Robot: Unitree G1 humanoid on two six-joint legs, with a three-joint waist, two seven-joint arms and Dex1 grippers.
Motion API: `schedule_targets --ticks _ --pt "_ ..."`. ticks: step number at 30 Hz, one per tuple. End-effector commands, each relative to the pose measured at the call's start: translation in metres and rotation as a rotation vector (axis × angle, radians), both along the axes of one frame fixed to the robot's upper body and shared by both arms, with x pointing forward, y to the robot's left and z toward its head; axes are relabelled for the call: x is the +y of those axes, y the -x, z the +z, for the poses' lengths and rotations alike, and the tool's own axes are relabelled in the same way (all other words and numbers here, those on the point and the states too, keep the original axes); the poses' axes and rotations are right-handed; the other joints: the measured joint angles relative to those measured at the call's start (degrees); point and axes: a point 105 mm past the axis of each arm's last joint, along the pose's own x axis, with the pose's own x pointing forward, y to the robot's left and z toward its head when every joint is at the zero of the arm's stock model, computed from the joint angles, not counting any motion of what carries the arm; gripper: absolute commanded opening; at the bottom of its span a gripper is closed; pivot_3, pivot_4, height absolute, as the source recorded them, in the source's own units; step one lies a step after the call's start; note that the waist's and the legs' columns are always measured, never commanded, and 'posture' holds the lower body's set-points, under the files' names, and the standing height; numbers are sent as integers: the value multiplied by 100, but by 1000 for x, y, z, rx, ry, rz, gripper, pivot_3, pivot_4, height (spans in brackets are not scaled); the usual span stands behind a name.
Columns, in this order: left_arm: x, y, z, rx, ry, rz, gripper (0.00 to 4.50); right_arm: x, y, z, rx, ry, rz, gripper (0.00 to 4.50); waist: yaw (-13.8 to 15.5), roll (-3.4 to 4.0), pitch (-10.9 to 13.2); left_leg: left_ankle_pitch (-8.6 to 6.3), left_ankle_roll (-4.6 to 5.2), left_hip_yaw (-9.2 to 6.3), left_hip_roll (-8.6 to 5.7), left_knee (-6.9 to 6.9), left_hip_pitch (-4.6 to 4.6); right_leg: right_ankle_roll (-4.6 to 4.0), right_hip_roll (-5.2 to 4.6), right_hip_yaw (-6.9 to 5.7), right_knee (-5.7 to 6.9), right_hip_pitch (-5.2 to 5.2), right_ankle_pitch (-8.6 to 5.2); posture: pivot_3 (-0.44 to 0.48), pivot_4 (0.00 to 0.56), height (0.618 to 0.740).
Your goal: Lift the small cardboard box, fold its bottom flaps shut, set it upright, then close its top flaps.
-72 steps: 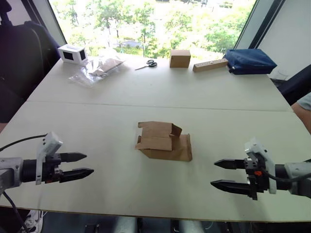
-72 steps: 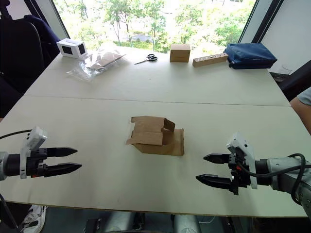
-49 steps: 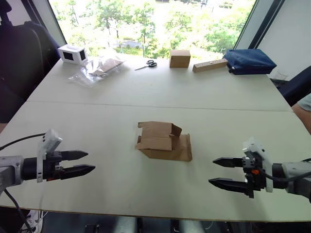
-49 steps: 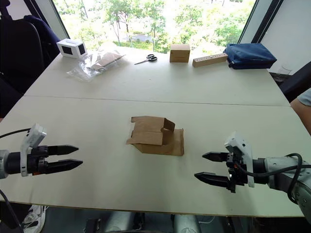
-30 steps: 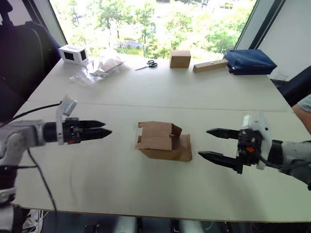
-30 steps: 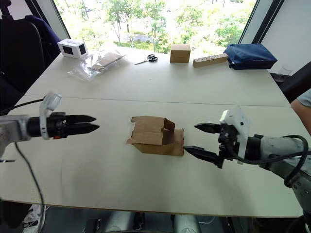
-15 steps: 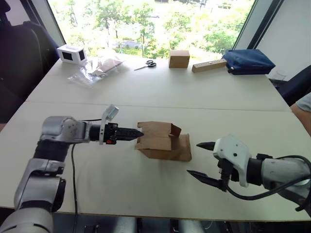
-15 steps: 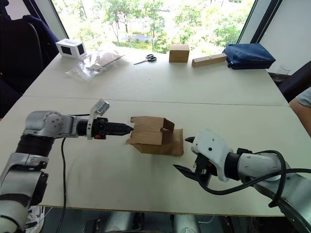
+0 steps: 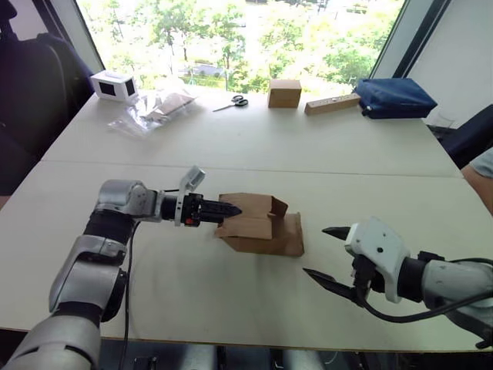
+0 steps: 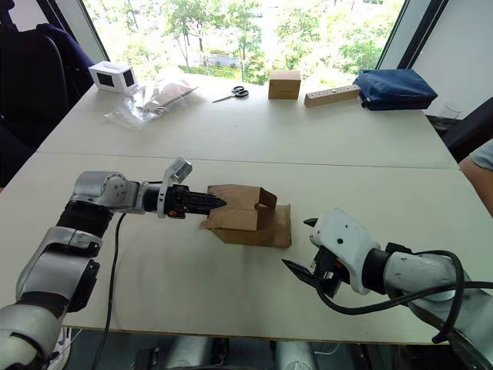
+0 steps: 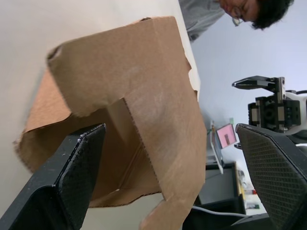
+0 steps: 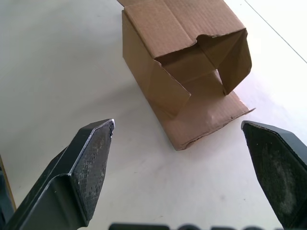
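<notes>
Pale tabletop (image 9: pixel 154 285) under a wide window full of green trees. At the middle of it, lying on its side, the small cardboard box (image 9: pixel 262 225), open at both ends with the flaps loose: one flap (image 12: pixel 211 117) spread flat on the surface toward the right gripper, others hanging half folded across the opening. At the box's left end, the left gripper (image 9: pixel 229 209), arm stretched level above the surface, fingertips right at the edge of the near flaps; from the head views fingers close together, from the wrist view clearly parted with the cardboard between and ahead of them, so spread, not clamped on anything. Touching or just short of the cardboard: cannot tell. To the right of the box and a little nearer the table's front edge, the right gripper (image 9: pixel 326 253), apart from the box, fingers spread wide, aimed at the open end and the flat flap. Along the far edge by the window, well apart from the box: a small white box with dark faces (image 9: pixel 115 85), a crumpled clear plastic bag (image 9: pixel 152 109), scissors (image 9: pixel 234 101), a squarer brown box (image 9: pixel 284 92), a long narrow tan box (image 9: pixel 333 103) and a dark blue pouch (image 9: pixel 395 97). At the right edge, a person's arm (image 9: pixel 480 176); in the left wrist view, a person in a grey top (image 11: pixel 211 14) beyond the box.
</notes>
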Motion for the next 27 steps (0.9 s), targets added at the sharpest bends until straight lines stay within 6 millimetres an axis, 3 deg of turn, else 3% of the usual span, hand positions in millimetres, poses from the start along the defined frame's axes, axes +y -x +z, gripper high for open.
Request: schedule_targets --ticks 1,5,8,17,18,24,27 --pt "-8 -3 12 -45 29 -27 4459 4 0 8 -48 -9 4 4464 0 0 0 0 0 0 0 0 0 0 0 0 0 0 0 0 150 740" --pt "-13 -1 10 -58 38 -40 4459 5 0 8 -51 -13 -1 4464 1 0 0 0 0 -1 0 0 0 0 -1 0 0 0 0 0 150 740" --pt "-16 -2 10 -72 50 -39 3765 6 0 8 -51 -17 -1 4500 1 0 0 0 0 -1 0 0 0 0 -1 0 0 0 0 0 150 740" --pt "-23 2 12 -55 76 -63 217 8 -3 8 -54 -24 -1 4500 -1 0 0 0 0 -2 1 0 0 0 -1 0 0 0 0 0 150 740" --pt "-24 3 13 -55 79 -65 58 8 -3 8 -54 -24 -2 4500 -1 0 0 0 0 -2 1 0 0 0 -1 0 0 0 0 0 150 740" --pt "-26 2 18 -67 111 -65 58 6 -5 9 -55 -36 -18 4500 1 0 0 0 1 -2 0 0 -1 1 -1 0 0 0 1 0 150 740" --pt "-20 -4 33 -165 156 -35 58 4 -14 24 -94 -207 -80 4500 1 -2 0 0 1 -3 2 0 -1 1 0 0 0 0 1 0 150 740"
